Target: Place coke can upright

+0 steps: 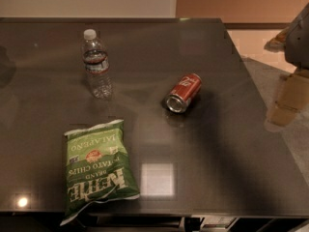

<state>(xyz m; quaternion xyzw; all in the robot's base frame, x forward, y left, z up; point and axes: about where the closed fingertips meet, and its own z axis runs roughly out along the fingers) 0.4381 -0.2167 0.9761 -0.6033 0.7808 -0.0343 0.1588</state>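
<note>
Where the coke can (184, 93) lies toppled on the surface (231, 168) — long axis slanting back-right, silver end nearest — sits well left of the tool (288, 100), beyond the right edge; cannot tell tool's spread.

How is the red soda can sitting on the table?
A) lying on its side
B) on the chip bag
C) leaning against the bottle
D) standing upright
A: the coke can lies on its side, silver end toward the camera; the gripper, seemingly the grey shape at the right edge, is far from it.
</note>
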